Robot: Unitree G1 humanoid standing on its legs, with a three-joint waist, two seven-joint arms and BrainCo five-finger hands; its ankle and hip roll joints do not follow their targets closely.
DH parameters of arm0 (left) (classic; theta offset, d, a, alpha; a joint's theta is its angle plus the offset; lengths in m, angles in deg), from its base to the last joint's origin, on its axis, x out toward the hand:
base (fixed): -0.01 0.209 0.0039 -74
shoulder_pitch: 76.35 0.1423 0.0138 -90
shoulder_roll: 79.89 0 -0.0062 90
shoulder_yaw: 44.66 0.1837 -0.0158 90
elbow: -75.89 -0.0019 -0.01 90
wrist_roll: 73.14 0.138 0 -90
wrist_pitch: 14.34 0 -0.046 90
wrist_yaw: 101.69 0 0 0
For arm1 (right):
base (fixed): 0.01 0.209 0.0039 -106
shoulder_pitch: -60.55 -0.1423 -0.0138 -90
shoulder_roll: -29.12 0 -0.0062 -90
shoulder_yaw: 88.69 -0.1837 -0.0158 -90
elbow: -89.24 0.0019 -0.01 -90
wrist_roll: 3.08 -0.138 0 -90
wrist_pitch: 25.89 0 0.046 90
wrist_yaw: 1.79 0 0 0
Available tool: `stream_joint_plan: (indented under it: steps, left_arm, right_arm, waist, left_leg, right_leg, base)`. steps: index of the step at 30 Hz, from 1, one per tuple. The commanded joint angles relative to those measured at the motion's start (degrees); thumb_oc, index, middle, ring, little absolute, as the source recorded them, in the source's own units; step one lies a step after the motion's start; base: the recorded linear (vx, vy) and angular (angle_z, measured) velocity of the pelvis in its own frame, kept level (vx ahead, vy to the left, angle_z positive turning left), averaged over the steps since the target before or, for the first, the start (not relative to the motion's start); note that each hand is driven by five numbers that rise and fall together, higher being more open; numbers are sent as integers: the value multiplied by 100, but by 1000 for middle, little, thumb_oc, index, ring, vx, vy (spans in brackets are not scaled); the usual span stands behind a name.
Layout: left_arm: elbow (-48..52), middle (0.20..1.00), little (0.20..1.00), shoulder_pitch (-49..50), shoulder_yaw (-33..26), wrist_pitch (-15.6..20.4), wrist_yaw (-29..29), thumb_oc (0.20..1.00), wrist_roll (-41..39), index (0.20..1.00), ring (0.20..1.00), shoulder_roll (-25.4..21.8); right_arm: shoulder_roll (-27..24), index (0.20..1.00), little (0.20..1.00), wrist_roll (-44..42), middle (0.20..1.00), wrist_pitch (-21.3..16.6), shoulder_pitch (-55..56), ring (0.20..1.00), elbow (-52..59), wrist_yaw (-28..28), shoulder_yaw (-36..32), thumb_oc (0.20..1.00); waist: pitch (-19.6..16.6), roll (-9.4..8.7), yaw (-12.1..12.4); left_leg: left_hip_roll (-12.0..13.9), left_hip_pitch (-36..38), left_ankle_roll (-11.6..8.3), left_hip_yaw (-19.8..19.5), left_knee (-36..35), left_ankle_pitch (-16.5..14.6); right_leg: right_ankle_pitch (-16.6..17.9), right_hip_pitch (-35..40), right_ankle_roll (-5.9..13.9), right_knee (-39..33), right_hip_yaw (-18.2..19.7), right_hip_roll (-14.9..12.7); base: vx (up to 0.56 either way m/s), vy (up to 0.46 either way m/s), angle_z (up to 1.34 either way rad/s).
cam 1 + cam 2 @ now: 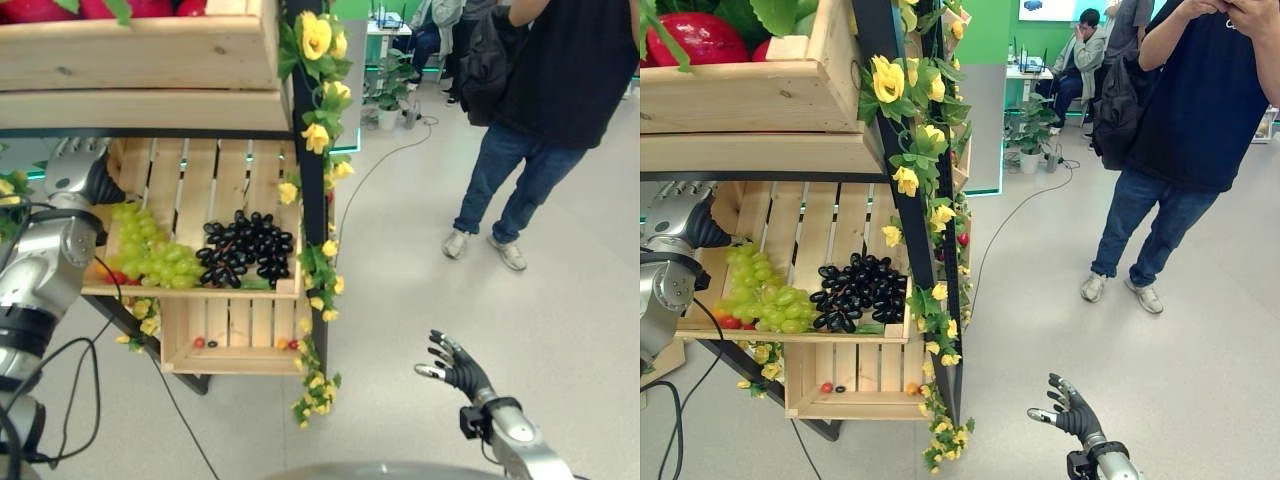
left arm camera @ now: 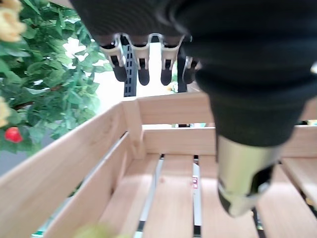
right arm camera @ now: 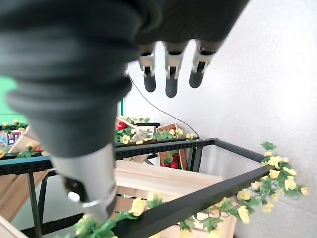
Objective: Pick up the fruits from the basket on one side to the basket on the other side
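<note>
Left eye view: middle-shelf slatted pale-wood crate (image 1: pixel 190 170) of a black-framed fruit stand trimmed with yellow artificial flowers (image 1: pixel 318 40), taken as landmark. Inside the crate, toward its front edge: bunch of green grapes (image 1: pixel 155 250) on the side nearer the left arm, bunch of black grapes (image 1: pixel 245 250) touching it on the far side; a few small red fruits (image 1: pixel 110 275) at the front corner beside the green bunch. Above the crate, second wooden crate (image 1: pixel 740 95) holding red fruit (image 1: pixel 700 35) with green leaves; below it, lower wooden crate (image 1: pixel 235 335) with small red and orange pieces along its front.

Left robot hand (image 2: pixel 143 62) reaching into the landmark crate above its bare rear slats, dark-tipped fingers straight and apart, empty, behind the green grapes and not touching them. Right robot hand (image 1: pixel 455 365) well away from the crate, over the pale floor (image 1: pixel 560 320), fingers spread, empty. Person in dark top and blue jeans (image 1: pixel 520 170) standing on the floor beyond the stand.

Step judged: approach to the first pick; no fruit lifted yet. Next move calls for drawing the left robot hand down and forward onto a grape bunch, closing round the cluster or stem gently, then lifting clear of the front rail. Destination basket not identifiable.
</note>
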Motion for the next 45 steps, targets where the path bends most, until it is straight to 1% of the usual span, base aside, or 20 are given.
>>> stream_joint_plan:
  steps: [1,2,3,4,5,6,7,8,9,12,14,16,20,27,35,38,39,40,43,45]
  left_arm:
    - [34,1000,1000,-57,-803,321,132,1000,-1457,1000,1000,177]
    - [186,1000,1000,61,-898,394,136,1000,-1709,1000,1000,333]
    - [356,1000,1000,308,-1093,532,101,1000,-2283,1000,1000,611]
    - [484,1000,1000,630,-1314,679,-113,1000,-2899,1000,1000,920]
    - [706,1000,1000,795,-1410,721,-81,1000,-2935,1000,1000,1090]
    - [706,1000,1000,795,-1410,721,-81,1000,-2935,1000,1000,1090]
    - [1161,1000,1000,1413,-1641,976,-283,1000,-3961,1000,1000,1803]
    - [1168,1000,1000,1424,-1648,973,-284,1000,-3960,1000,1000,1807]
    - [1512,1000,1000,1762,-1650,1088,-377,1000,-4272,1000,1000,2328]
    - [2282,1000,1000,2460,-1696,1185,-640,1000,-4972,1000,1000,3154]
    - [2719,1000,1000,2827,-1639,1188,-778,1000,-5094,1000,1000,3539]
    - [3088,1000,1000,3177,-1622,1149,-945,1000,-5138,1000,1000,3734]
    - [3664,1000,1000,3671,-1575,1137,-1155,1000,-5076,1000,1000,3979]
    - [3921,1000,1000,4102,-1304,1056,-1380,1000,-5139,1000,1000,4183]
    - [3851,1000,1000,4245,-915,909,-1673,1000,-4997,1000,1000,3957]
    - [3793,1000,1000,4231,-895,917,-1670,1000,-4910,1000,1000,3846]
    - [3732,1000,1000,4188,-856,912,-1645,1000,-4913,1000,1000,3810]
    - [3717,1000,1000,4122,-839,921,-1650,1000,-4895,1000,1000,3756]
    - [3623,1000,1000,3960,-711,918,-1623,1000,-4896,1000,1000,3689]
    - [3585,1000,1000,3833,-640,905,-1589,1000,-4869,1000,1000,3627]
  right_arm:
    - [-63,1000,1000,32,1000,-238,-151,1000,491,-11,-85,1000]
    - [-25,1000,1000,28,1000,-240,-168,1000,479,-13,-89,1000]
    - [-1,1000,1000,37,1000,-235,-198,1000,464,-23,-113,1000]
    - [29,1000,1000,40,1000,-234,-214,1000,462,-38,-164,1000]
    - [53,1000,1000,46,1000,-265,-231,1000,453,-67,-160,1000]
    - [53,1000,1000,46,1000,-265,-231,1000,453,-67,-160,1000]
    - [122,1000,1000,32,1000,-283,-276,1000,516,-89,-291,1000]
    - [117,1000,1000,31,1000,-282,-274,1000,517,-90,-287,1000]
    - [202,1000,1000,25,1000,-345,-338,1000,529,-150,-390,1000]
    - [272,1000,1000,32,1000,-423,-301,1000,664,-229,-548,1000]
    - [327,1000,1000,40,1000,-483,-306,1000,772,-269,-641,1000]
    - [338,1000,1000,28,1000,-518,-271,1000,816,-284,-717,1000]
    - [367,1000,1000,-36,1000,-575,-168,1000,1009,-273,-834,1000]
    - [409,1000,1000,-70,1000,-654,-52,1000,1266,-327,-989,1000]
    - [484,1000,1000,-32,1000,-732,142,1000,1477,-446,-1227,1000]
    - [533,1000,1000,23,1000,-783,156,1000,1502,-531,-1289,1000]
    - [541,1000,1000,11,1000,-796,131,1000,1507,-553,-1295,1000]
    - [542,1000,1000,10,1000,-810,110,1000,1502,-572,-1332,1000]
    - [531,1000,1000,-7,1000,-845,128,1000,1552,-648,-1414,1000]
    - [549,1000,1000,1,1000,-862,95,1000,1560,-719,-1458,1000]
  waist:
    - [92,39,191]
    - [95,28,205]
    - [98,31,205]
    - [101,23,221]
    - [104,18,231]
    - [104,18,231]
    - [118,-7,267]
    - [115,-3,263]
    - [139,-40,283]
    - [166,-76,321]
    - [217,-124,362]
    - [239,-153,399]
    - [293,-240,484]
    - [397,-356,549]
    - [536,-481,453]
    - [631,-501,436]
    - [692,-472,483]
    - [717,-467,470]
    - [701,-340,483]
    - [645,-257,568]
  left_leg:
    - [-338,642,418,-5,376,-1344]
    - [-334,637,418,-17,379,-1342]
    - [-331,636,420,-18,378,-1338]
    - [-332,635,424,-26,383,-1340]
    - [-326,631,424,-28,388,-1341]
    - [-326,631,424,-28,388,-1341]
    - [-323,624,440,-51,395,-1343]
    - [-322,624,439,-51,395,-1344]
    - [-325,611,447,-61,408,-1339]
    - [-344,584,480,-98,427,-1354]
    - [-351,556,505,-123,438,-1356]
    - [-372,524,527,-146,450,-1359]
    - [-430,444,575,-187,487,-1365]
    - [-536,278,648,-262,569,-1344]
    - [-613,182,703,-229,585,-1301]
    - [-531,96,699,-28,629,-1262]
    - [-426,15,684,64,709,-1253]
    - [-377,-88,670,132,725,-1160]
    - [-173,-290,631,266,697,-984]
    - [-21,-454,621,423,702,-893]
  right_leg:
    - [656,-1029,239,47,-194,90]
    - [656,-1023,231,45,-193,88]
    - [655,-1019,223,43,-191,88]
    - [656,-1021,216,44,-188,88]
    - [651,-1018,207,42,-193,90]
    - [651,-1018,207,42,-193,90]
    - [652,-1025,191,50,-188,87]
    - [652,-1025,191,50,-189,88]
    - [648,-1030,179,54,-185,87]
    - [649,-1049,164,70,-192,86]
    - [657,-1068,149,85,-211,76]
    - [664,-1093,149,100,-222,65]
    - [687,-1136,152,123,-246,45]
    - [751,-1260,189,196,-277,-36]
    - [917,-1447,275,273,-232,-82]
    - [1009,-1662,350,460,-468,-113]
    - [907,-1674,366,614,-691,-129]
    - [831,-1699,366,779,-762,-205]
    - [401,-1508,242,1166,-760,-234]
    - [155,-1395,154,1503,-959,-360]
  base:
    - [0,0,0]
    - [0,0,0]
    - [0,0,0]
    - [0,0,0]
    - [0,0,0]
    - [0,0,0]
    - [0,0,0]
    - [-34,19,-2]
    - [0,0,0]
    - [-38,24,0]
    - [-53,21,4]
    - [-59,28,5]
    - [-56,30,8]
    - [-64,37,5]
    - [-57,45,4]
    - [-127,4,-4]
    - [-190,-18,-43]
    - [-191,-1,-60]
    - [-181,12,-54]
    - [-201,10,-30]
